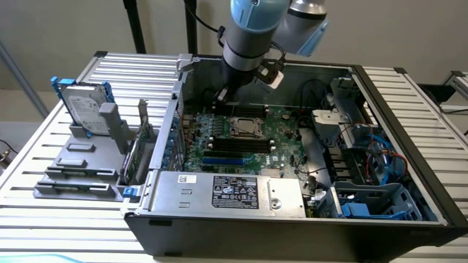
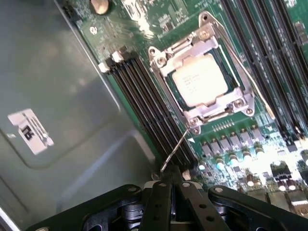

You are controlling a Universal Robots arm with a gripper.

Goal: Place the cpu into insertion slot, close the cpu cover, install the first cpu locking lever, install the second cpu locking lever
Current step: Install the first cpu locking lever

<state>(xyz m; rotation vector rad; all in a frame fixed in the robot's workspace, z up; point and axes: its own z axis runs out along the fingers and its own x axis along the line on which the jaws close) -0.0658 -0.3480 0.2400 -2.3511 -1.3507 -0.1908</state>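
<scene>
Exterior view's left: grey plastic fixture (image 1: 76, 164) on ribbed metal table (image 1: 51, 219) | centre: open black case (image 1: 292, 235), green motherboard (image 1: 241, 150) | pale square cpu (image 2: 199, 86) seated in metal-rimmed insertion slot (image 1: 245, 127), silvery cpu cover (image 2: 219, 109) down around it | gripper (image 2: 174, 175) clamped shut, poised just above the slot in the exterior view, thin wire lever (image 2: 176, 149) reaching its tips.

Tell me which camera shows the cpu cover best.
The wrist view: the cpu cover lies flat around the cpu, its metal frame and screws plain. In the exterior view it is a small silvery square on the motherboard.
</scene>
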